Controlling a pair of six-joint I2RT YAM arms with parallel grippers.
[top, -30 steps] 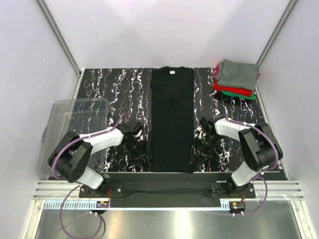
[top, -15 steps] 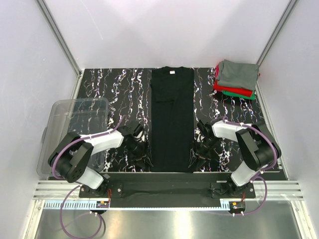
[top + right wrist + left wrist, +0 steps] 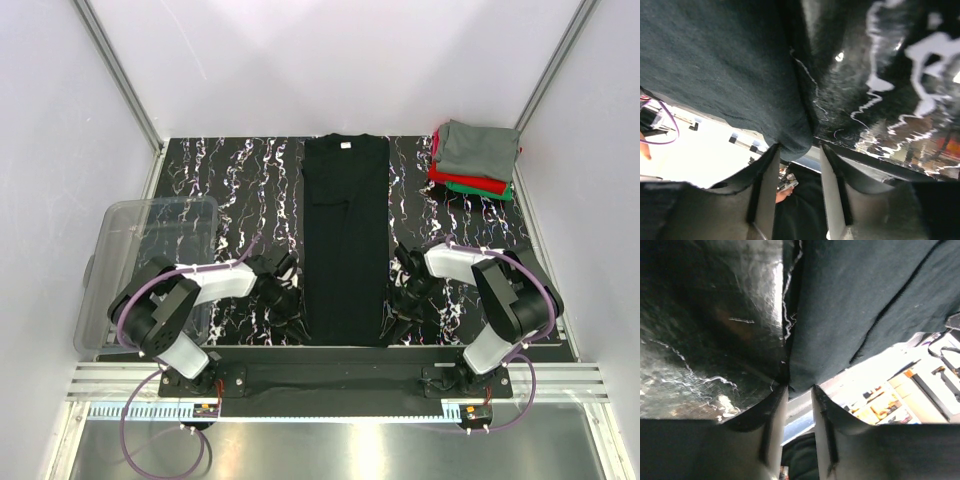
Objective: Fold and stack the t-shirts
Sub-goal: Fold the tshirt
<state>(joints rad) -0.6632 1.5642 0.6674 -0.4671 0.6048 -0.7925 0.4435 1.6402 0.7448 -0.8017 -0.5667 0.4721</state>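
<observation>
The black t-shirt (image 3: 345,230) lies as a long narrow strip down the middle of the marbled table (image 3: 230,190), white neck tag at the far end. My left gripper (image 3: 291,320) is low at the shirt's near left corner. In the left wrist view (image 3: 800,388) its jaws stand a little apart with the shirt's corner (image 3: 855,300) at the tips. My right gripper (image 3: 393,320) is at the near right corner. In the right wrist view (image 3: 799,146) its jaws stand apart with the rounded hem fold (image 3: 715,65) between the tips.
A stack of folded shirts sits at the back right: grey (image 3: 478,148) on top, red (image 3: 440,172) and green (image 3: 480,188) under it. A clear plastic bin (image 3: 150,260) stands at the left edge. The table's near edge lies just beyond both grippers.
Both grippers have moved in toward the shirt's near corners and lower to the table. The shirt has not moved.
</observation>
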